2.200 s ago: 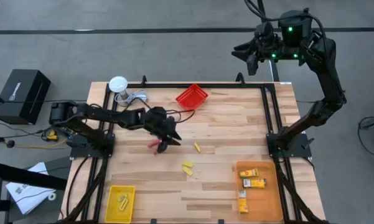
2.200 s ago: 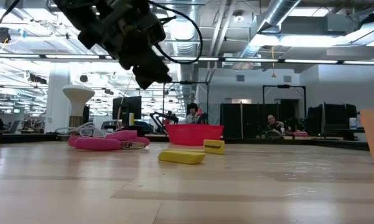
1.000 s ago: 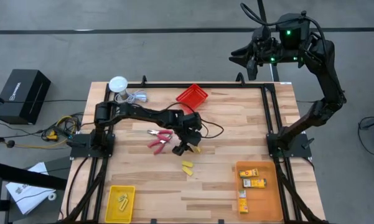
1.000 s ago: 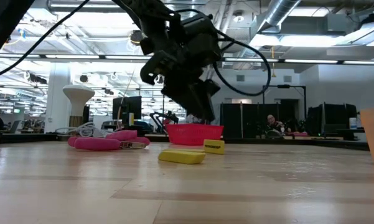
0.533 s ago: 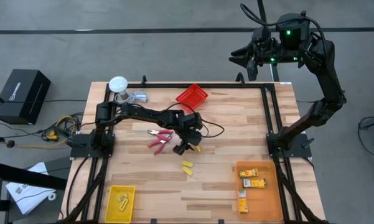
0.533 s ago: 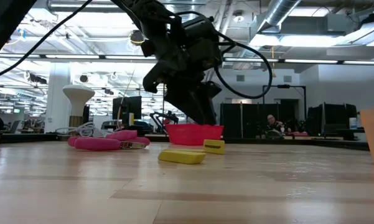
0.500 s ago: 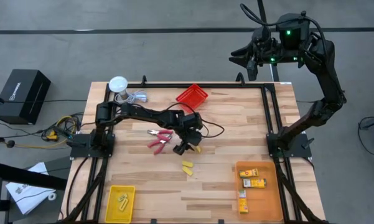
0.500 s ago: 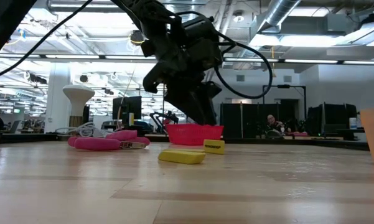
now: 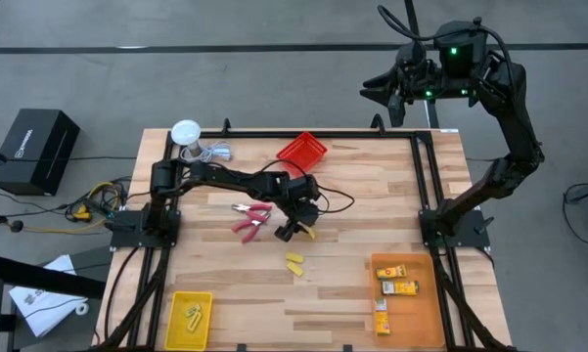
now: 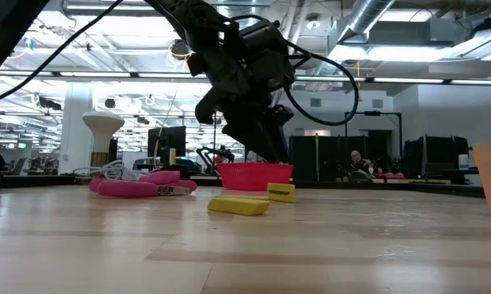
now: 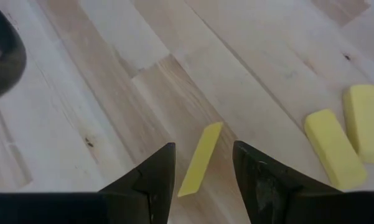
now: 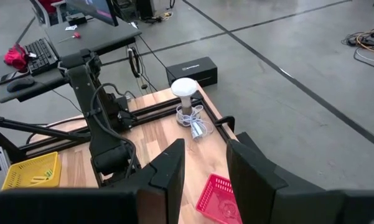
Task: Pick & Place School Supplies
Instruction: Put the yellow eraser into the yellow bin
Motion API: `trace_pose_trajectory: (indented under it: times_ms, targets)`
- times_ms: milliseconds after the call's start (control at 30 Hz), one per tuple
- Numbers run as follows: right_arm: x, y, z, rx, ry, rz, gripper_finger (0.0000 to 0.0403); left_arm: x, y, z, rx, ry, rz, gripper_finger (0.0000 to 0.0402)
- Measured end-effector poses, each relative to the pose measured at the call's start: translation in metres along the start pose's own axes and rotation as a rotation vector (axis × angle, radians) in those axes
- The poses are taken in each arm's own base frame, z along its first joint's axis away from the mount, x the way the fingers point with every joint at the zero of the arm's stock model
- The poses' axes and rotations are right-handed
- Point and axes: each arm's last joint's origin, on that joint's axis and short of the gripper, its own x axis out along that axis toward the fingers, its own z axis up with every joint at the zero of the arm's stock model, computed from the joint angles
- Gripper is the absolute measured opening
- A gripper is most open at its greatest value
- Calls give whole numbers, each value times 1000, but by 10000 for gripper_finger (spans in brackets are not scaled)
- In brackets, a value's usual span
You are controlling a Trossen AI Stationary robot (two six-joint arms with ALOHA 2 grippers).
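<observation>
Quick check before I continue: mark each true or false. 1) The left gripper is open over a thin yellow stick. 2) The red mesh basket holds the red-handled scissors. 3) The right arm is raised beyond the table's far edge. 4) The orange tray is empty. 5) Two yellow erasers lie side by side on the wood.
1) True: the left gripper has its fingers apart astride the thin yellow stick.
2) False: the red-handled scissors lie on the wooden table, apart from the red mesh basket.
3) True: the right gripper hangs there.
4) False: the orange tray holds small yellow-orange boxes.
5) True: two yellow erasers.
</observation>
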Motion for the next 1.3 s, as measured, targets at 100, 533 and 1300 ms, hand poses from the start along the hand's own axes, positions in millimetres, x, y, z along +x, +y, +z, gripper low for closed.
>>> trace_pose_trajectory:
  times_ms: [100,533,1300]
  targets:
    - [0,0,0,0,-2,0,111,3,1,-1,-1,7,5,154]
    - [0,1,0,7,-2,19,111,26,0,-15,-30,65,-19,154]
    - [0,1,0,-5,-3,19,111,40,1,-21,-129,82,2,28]
